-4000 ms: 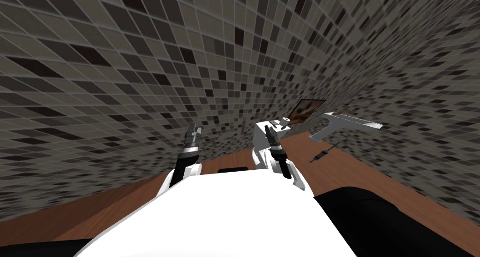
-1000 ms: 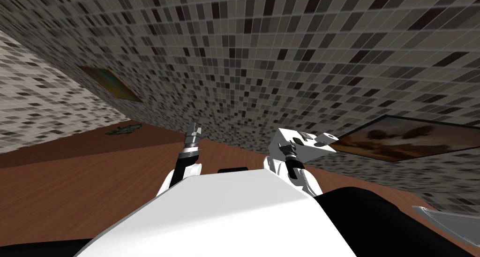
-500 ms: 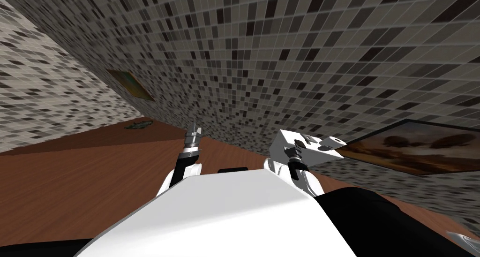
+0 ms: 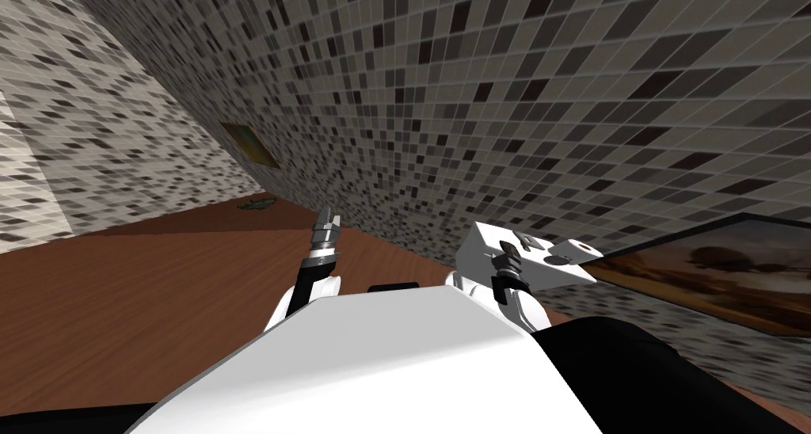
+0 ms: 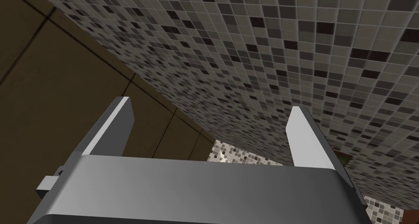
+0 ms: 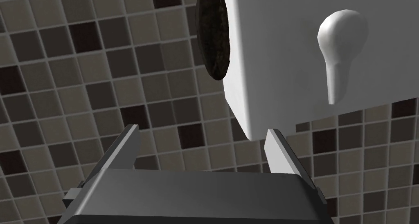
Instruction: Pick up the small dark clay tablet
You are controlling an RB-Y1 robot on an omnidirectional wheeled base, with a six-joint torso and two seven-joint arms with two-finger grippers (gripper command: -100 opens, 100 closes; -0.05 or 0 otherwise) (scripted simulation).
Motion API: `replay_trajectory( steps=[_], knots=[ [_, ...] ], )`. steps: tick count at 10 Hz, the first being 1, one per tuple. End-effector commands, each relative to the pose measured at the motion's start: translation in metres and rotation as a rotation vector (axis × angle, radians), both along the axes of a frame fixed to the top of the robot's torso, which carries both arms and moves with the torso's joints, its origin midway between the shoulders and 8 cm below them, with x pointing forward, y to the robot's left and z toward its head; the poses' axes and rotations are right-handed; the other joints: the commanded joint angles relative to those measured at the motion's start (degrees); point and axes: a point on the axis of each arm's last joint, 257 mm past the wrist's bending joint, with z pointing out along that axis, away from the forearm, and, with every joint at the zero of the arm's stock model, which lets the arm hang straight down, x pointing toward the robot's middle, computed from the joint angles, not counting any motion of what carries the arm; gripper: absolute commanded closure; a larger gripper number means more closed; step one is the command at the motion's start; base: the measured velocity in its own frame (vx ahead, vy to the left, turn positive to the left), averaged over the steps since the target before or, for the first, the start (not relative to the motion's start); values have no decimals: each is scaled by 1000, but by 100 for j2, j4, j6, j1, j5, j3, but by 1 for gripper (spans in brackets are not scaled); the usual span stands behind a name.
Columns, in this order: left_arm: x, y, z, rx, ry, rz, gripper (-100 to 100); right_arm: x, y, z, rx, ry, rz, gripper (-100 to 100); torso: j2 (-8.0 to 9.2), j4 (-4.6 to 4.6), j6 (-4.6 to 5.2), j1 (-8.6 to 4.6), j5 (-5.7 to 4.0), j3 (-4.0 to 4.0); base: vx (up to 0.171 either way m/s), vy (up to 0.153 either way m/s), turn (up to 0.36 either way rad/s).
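Right wrist view: right gripper (image 6: 202, 150) jaws stand wide apart, holding nothing. The small dark round tablet (image 6: 212, 33) lies flat against one face of a white box (image 6: 278, 70), ahead of the fingertips and apart from them. The box's near corner sits just beside one finger. A white lever (image 6: 337, 50) is on the adjoining face. Left gripper (image 5: 210, 131) is spread open, empty.

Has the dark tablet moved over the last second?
No. The dark tablet sits at the same spot on the white box; the whole view shifted because my camera turned.
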Motion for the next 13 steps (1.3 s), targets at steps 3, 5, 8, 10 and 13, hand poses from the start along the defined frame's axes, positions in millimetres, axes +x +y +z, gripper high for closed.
replay_trajectory(
  steps=[3, 5, 8, 10, 13],
  knots=[
    [0, 0, 0, 0, 0, 0, 0, -20, -19, -5, -75, 75, -79, -100, -1, 0, -1, 3, 2, -1, -22, -74, 107],
    [0, 0, 0, 0, 0, 0, 0, -30, -27, -6, -105, 107, -115, -100, 4, 1, -1, -5, 0, 2, -36, -87, 104],
    [0, 0, 0, 0, 0, 0, 0, -38, -34, -7, -123, 126, -149, -100, -7, -1, 0, 5, 1, -4, -9, -60, 45],
    [0, 0, 0, 0, 0, 0, 0, -1, -9, -14, -21, 29, -67, -100, -10, -2, 0, 28, 7, -6, -56, -46, 154],
    [0, 0, 0, 0, 0, 0, 0, 7, -2, -13, 108, -97, -38, -100, -52, 7, -77, -8, -5, -23, -87, -81, 63]
  ],
)
